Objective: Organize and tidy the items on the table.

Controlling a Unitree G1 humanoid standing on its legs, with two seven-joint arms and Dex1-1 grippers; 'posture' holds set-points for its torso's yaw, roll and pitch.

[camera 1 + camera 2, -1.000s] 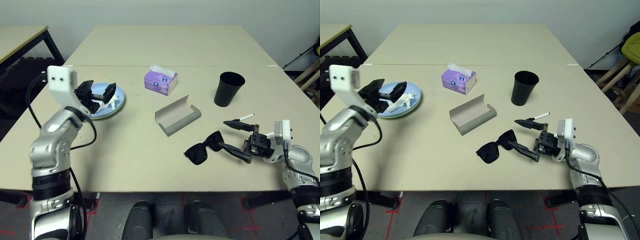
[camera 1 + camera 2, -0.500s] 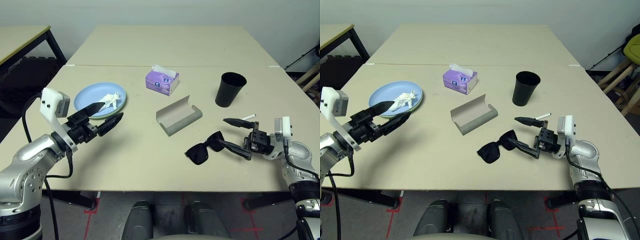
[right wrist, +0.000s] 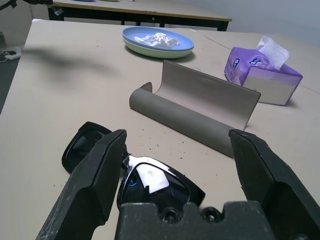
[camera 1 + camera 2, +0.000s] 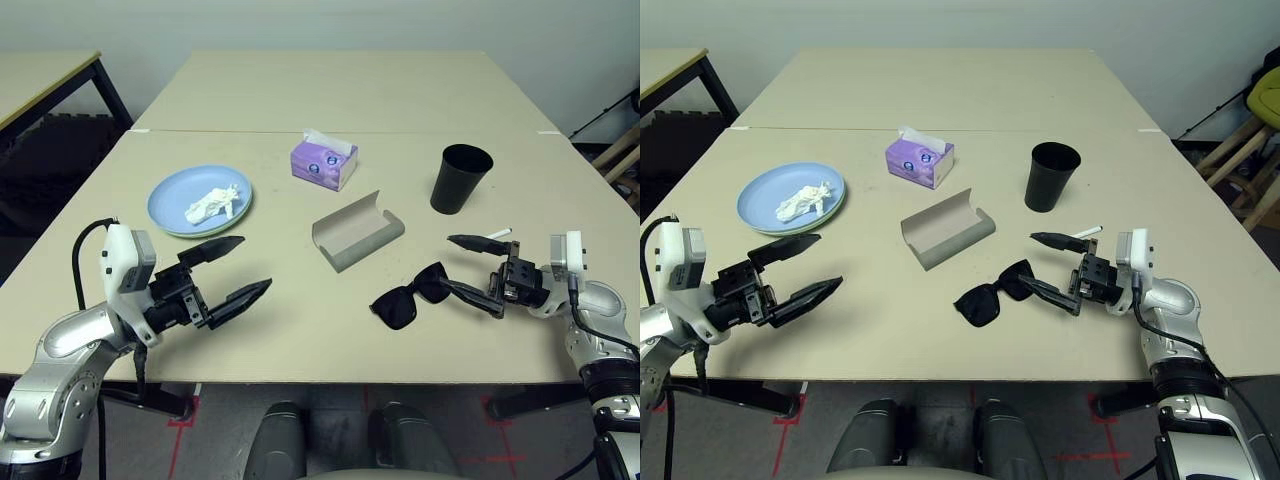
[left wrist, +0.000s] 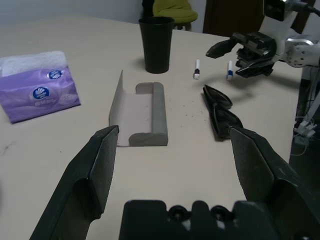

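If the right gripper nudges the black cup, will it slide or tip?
The black cup stands upright, tall, and narrower at its base, so a high push would probably tip it. It looks empty, likely light. Once down, it may roll in a curve.

wall (image 4: 320, 25): pale | side table (image 4: 45, 80): tan, black legs | floor (image 4: 230, 425): grey

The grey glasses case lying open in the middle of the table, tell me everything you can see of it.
The grey oblong glasses case lies open and empty near the middle of the pale beige table. It looks like matte, stiff material: a rounded trough with a flat lid flap standing up along one long side. It sits at an angle, between the purple tissue box and the black sunglasses, touching neither. Only the tabletop touches it; both grippers are well clear of it.
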